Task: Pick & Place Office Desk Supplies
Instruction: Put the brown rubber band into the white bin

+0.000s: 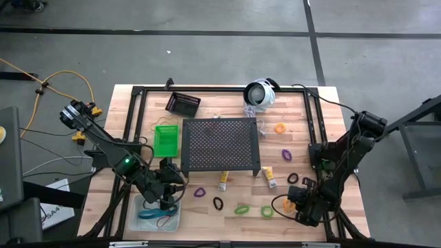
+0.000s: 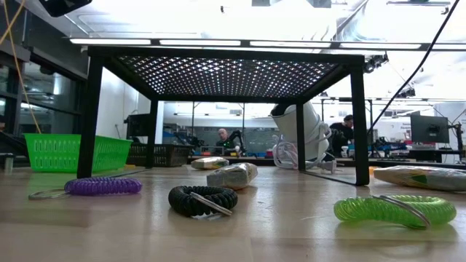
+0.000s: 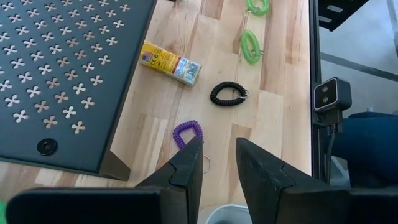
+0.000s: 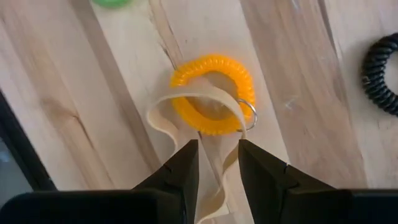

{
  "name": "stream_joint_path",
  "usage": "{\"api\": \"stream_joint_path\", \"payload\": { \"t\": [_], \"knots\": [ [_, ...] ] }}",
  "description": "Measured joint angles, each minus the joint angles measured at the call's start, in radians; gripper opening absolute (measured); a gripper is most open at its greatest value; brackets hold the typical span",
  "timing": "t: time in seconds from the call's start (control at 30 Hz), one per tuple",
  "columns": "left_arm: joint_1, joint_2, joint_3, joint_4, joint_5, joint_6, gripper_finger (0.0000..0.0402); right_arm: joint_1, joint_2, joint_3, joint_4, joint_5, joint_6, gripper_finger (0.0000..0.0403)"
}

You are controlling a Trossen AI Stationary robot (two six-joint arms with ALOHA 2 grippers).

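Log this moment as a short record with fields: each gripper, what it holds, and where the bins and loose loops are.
left gripper: over the clear bin at the table's near left edge, nothing between its fingers
right gripper: near right, fingers astride a tan rubber band, which is draped on an orange coil loop
green bin: left of the black perforated stand
black bin: far left
loose near edge: purple loop, black loop, two green loops

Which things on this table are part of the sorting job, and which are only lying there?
Job: purple coil loop, black coil loop, green coil loops, orange coil loop, tan rubber band, yellow tube, green bin, clear bin.

Other: black perforated metal stand, round white device.
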Motion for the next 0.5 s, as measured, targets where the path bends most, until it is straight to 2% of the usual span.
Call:
{"api": "stream_joint_path", "payload": {
  "t": [0.27,0.5],
  "knots": [
    [-0.001,0.000,0.000,0.000,0.000,0.000,0.0093,0.029,0.000,0.000,-0.103,-0.001,0.098,0.0100],
    [-0.001,0.000,0.000,0.000,0.000,0.000,0.0093,0.051,0.000,0.000,-0.069,0.030,0.124,0.0100]
  ]
}}
